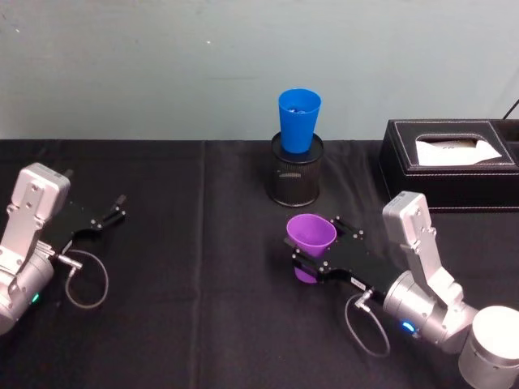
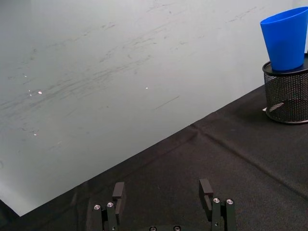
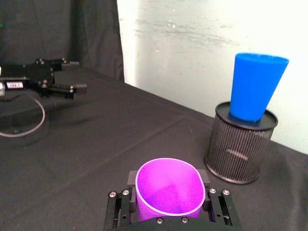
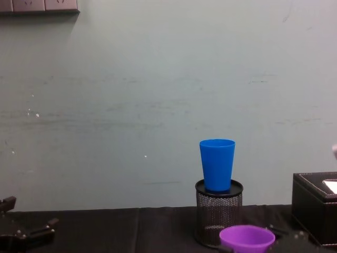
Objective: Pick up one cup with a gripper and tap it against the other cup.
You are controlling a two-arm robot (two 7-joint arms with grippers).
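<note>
Purple cup (image 1: 310,232) is already in the right gripper (image 1: 317,250). The black fingers are clamped on either side of its wall just under the rim, mouth up, cup pretty much upright. It sits low over the black tablecloth (image 1: 203,292), in front of the mesh pen holder (image 1: 296,177) and a bit toward the robot. I honestly can't tell if the base is off the cloth yet or not.

Grabbing it high on the sides makes sense to me, since that leaves the rim and the far wall bare, and that's the bit you'd want to knock against something.

The blue cup (image 1: 298,120) is the awkward part. It's standing upright on the flat closed top of the upturned pen holder, so all of it pokes up above the mesh. That puts it well above where the purple one is now. My guess is the arm has to lift first and then go forward, otherwise it just bumps the holder. Blue one looks only loosely seated, so a hard tap could tip it off.

Left gripper (image 1: 119,206) is parked way off on the left side of the table, fingers spread, nothing in them. A black tissue box (image 1: 450,166) sits right of the holder, close enough to the right arm to keep an eye on.
</note>
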